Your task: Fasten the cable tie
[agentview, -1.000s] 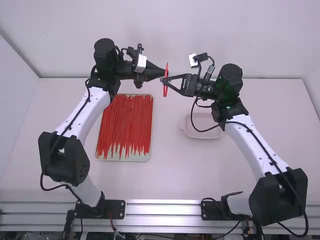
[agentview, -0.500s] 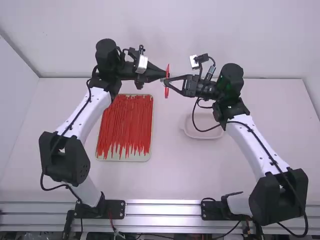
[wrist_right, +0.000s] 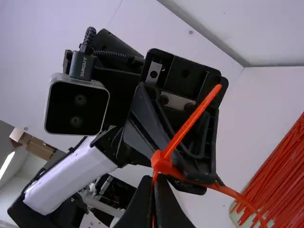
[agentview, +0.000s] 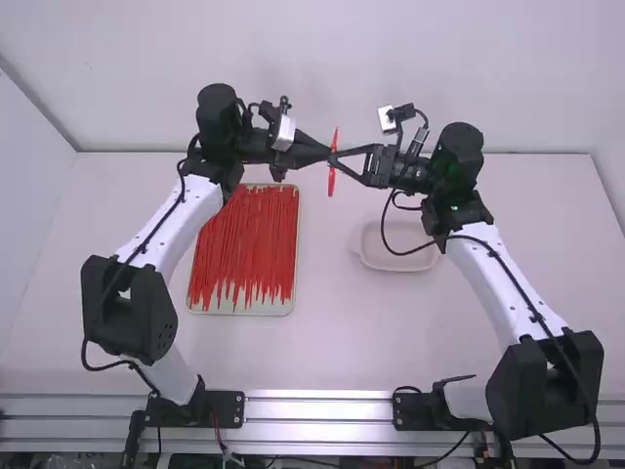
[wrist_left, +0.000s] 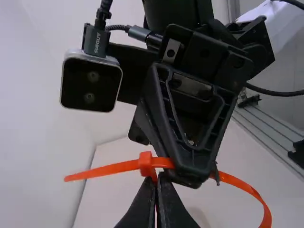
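Cable tie [agentview: 333,162], orange, tail poking out past its head: held in the air between the two grippers, above the far part of the table [agentview: 332,327]. Left gripper [agentview: 324,151] and right gripper [agentview: 342,156]: tip to tip, each with jaws pinched together on the tie beside its head. Below: tray [agentview: 244,307] of loose red ties [agentview: 244,244] on the left arm's side, white dish [agentview: 368,256] on the right arm's side.

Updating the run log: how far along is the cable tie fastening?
Done: one cable tie is off the table, its tail seemingly through the head, forming a loop. In hand: left gripper and right gripper are both shut on it in mid-air. Remaining: the loop looks open, so pulling it tight.
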Robot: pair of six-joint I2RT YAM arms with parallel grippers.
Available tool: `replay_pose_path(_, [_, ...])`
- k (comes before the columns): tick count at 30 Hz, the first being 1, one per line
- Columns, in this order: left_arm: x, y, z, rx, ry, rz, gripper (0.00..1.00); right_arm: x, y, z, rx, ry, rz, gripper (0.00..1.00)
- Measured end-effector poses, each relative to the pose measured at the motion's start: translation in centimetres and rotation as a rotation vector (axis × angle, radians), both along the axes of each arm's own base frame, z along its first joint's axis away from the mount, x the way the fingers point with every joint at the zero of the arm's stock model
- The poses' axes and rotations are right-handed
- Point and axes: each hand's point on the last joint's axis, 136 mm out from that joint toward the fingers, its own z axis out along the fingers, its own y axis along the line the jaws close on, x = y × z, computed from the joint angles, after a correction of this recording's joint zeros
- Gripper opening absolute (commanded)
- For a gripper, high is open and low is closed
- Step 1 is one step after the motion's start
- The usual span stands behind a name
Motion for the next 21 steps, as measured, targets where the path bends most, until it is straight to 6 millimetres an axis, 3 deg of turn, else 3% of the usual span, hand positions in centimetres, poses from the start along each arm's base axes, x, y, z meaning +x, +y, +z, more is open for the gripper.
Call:
replay_pose_path(6, [0.1,0.0,0.5,-0.009,-0.021,0.007,0.02,-0.1,0.0,0.2,0.002,-0.012,0.003,0.01])
replay_pose_path(9, [0.3,0.0,0.7,-0.011,0.001,0.017,0.02,-0.1,-0.1,0.1,0.002,-0.009,0.010,0.26])
replay_pose_path(10, [0.3,0.0,0.7,-0.011,0.005,0.019,0.02,-0.2,-0.1,0.1,0.001,-0.006,0.013,0.29])
replay_pose_path(21, [-1.6,-0.3,0.2,0.008,0.063,-0.087,0.02,0.9,-2.7,0.7,0.026,0.026,-0.032,0.37])
